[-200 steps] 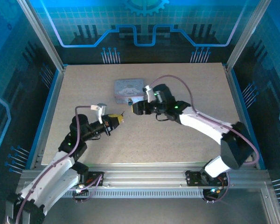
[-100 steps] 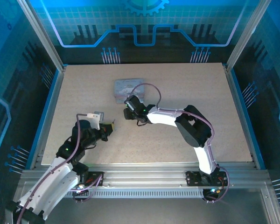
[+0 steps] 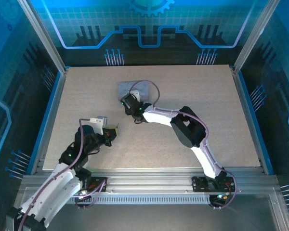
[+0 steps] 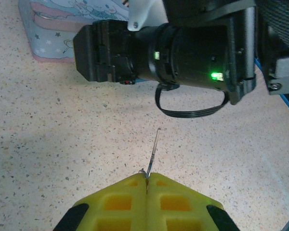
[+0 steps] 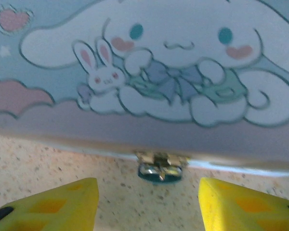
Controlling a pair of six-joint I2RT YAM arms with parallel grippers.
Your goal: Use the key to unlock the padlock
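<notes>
Speckled sandy table (image 3: 86, 91) fills the floor of a cage lit blue, with metal posts at the sides. Near the back lies a pale tin box (image 5: 144, 72) with a cartoon dog and a bunny on its lid. A shiny clasp (image 5: 161, 158) sticks out at the tin's front edge, and the padlock (image 5: 160, 173), tiny and dark blue, hangs from it, low by the table.

The left pincer (image 4: 147, 180) is squeezed together on the key (image 4: 154, 144). The thin dark blade pokes out past the yellow tips, so I think it is held that way to slide into the lock. It points toward the other arm's black wrist, with the tin behind.

The right pincer (image 5: 145, 192) has its yellow fingers apart, one on each side of the padlock, and nothing is between them yet. I think it waits there to grab the little lock and hold it steady. The key is not at the padlock yet.
</notes>
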